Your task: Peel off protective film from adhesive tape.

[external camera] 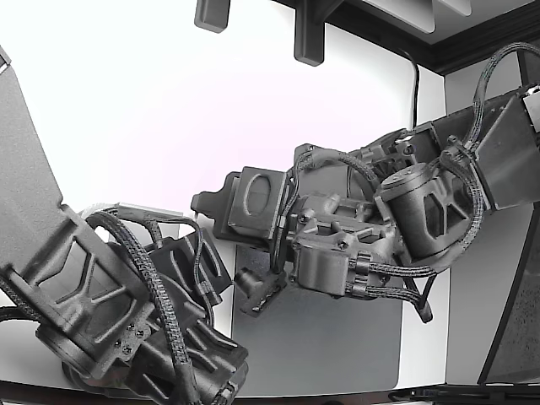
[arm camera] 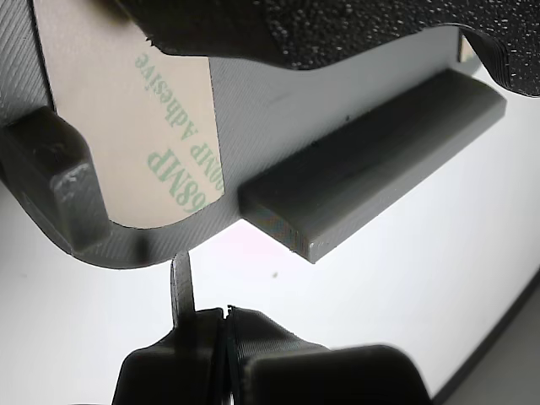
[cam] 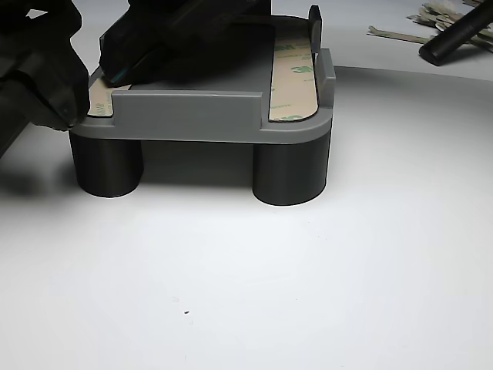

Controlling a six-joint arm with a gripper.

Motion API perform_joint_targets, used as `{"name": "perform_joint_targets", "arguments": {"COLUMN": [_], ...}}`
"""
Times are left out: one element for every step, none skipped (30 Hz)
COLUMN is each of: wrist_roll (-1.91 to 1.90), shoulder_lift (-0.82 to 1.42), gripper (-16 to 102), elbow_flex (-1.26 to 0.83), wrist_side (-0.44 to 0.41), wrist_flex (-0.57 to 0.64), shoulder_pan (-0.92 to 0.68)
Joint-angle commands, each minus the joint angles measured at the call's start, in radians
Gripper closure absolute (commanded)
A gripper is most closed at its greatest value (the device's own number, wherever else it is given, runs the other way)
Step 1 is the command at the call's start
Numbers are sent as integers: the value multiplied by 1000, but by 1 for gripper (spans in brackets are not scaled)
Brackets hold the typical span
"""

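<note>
A grey holder [cam: 231,116] is seen standing on two dark round legs [cam: 291,171] on the white table [cam: 308,293]. Two strips of tan tape are laid on its top face: one strip [cam: 296,73] along the other view's right edge, printed in green, and a second strip [arm camera: 135,143] at the opposite edge, shown close in the wrist view. The hand [arm camera: 226,325] is positioned just beside the rounded end of that second strip, with its fingers pressed together. A thin tab [arm camera: 182,287] is seen standing up at the fingertips; whether it is gripped cannot be told. Loose scraps [cam: 431,19] are seen at the far right of the table.
</note>
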State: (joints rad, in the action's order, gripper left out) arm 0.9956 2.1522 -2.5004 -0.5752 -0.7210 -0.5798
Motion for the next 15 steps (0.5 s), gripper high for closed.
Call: {"name": "perform_joint_targets", "arguments": {"wrist_roll": [-2, -3, -5, -5, -6, -6, -6, -6, -6, -6, -6, -6, -6, -6, -5], "shoulder_lift": [9, 5, 0, -5, -9, -11, -12, -14, -15, -17, -18, -20, -20, -20, -20], "gripper": [97, 97, 97, 97, 97, 97, 97, 97, 97, 97, 97, 97, 97, 97, 97], "elbow_flex": [35, 38, 43, 48, 49, 51, 52, 52, 52, 52, 52, 52, 51, 49, 49], "wrist_side": [-6, -6, -6, -6, -6, -8, -8, -8, -8, -6, -6, -6, -6, -6, -8], "wrist_flex": [3, 2, -2, -5, -6, -6, -6, -5, -3, -2, -2, -2, -2, 0, 2], "shoulder_pan": [6, 6, 6, 6, 6, 6, 6, 6, 6, 6, 6, 5, 5, 5, 5]}}
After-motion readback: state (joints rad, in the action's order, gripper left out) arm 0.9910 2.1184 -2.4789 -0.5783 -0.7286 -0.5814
